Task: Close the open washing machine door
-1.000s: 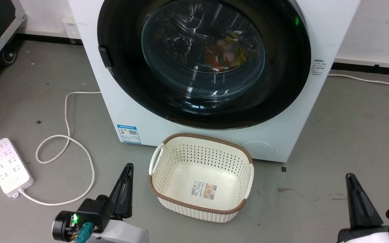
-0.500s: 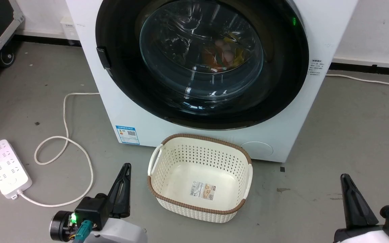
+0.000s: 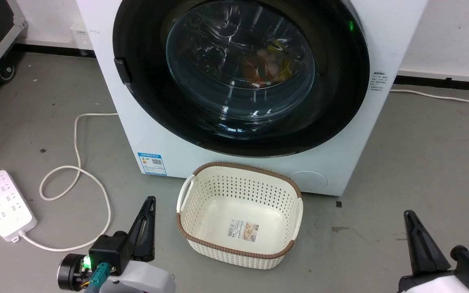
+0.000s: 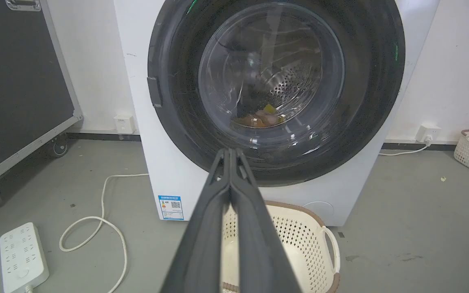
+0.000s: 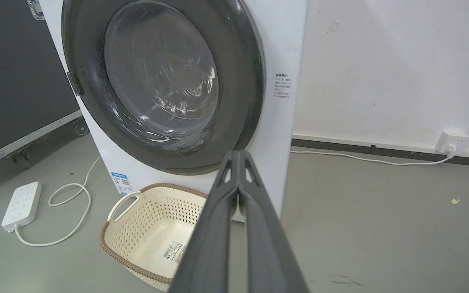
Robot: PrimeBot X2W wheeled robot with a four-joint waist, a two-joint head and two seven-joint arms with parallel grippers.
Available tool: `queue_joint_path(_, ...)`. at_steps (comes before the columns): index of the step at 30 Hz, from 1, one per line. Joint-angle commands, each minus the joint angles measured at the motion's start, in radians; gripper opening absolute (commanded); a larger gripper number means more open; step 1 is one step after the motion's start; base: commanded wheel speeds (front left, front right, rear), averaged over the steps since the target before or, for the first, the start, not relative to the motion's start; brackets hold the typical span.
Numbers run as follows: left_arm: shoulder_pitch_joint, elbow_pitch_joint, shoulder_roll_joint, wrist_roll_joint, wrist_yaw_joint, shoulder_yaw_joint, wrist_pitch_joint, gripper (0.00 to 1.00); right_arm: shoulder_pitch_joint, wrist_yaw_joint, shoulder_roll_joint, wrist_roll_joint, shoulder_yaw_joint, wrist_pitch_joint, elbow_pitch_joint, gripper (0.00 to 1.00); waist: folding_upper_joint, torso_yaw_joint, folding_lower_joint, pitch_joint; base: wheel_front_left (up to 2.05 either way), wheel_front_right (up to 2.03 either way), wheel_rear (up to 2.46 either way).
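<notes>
Closest to us, both arms sit low. The left gripper (image 3: 149,202) has its two fingers pressed together with nothing between them. The right gripper (image 3: 408,216) is the same, pinched together and empty, and the wrist views make that pretty clear. Neither one touches anything. Between them on the floor is the cream basket (image 3: 234,165), empty apart from a label and parked just in front of the washing machine (image 3: 165,138). Off to our left there's a white power strip (image 3: 4,203), with its cord (image 3: 75,138) looping toward the machine.

Further back, the washing machine door (image 3: 240,73) looks to us like it's lying flat against the white front. We can't spot a gap from the right wrist view either. Some coloured clothes (image 3: 269,61) show through the glass. So we'd call the closing pretty much done, though we can't tell whether the latch has actually caught.

If it needs a last nudge, here's how we'd do it:
- Leave the fingers together as a blunt pusher.
- Come in above the basket rather than through it.
- Press on the black rim next to the handle tab (image 3: 121,71) on our left, since we reckon that's the edge away from the hinge.
- Push steadily and straight in, keeping off the bulging glass.

The left arm is the nearer one for that.
</notes>
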Motion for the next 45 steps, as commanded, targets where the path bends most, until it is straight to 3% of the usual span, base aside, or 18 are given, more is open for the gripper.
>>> queue_joint_path(1, 0.006, -0.006, 0.000, 0.009, 0.007, 0.005, 0.006, 0.00, -0.018, 0.000, 0.001, -0.006, 0.003, 0.007, -0.004, 0.00, 0.0000, 0.000, 0.0000, 0.000, 0.00, 0.00, 0.00)
queue_joint_path(45, 0.013, -0.040, -0.001, 0.045, 0.033, 0.040, 0.097, 0.00, -0.049, 0.000, 0.003, -0.046, 0.048, 0.099, -0.009, 0.00, 0.0000, -0.022, -0.0001, -0.007, 0.00, 0.00, 0.00)
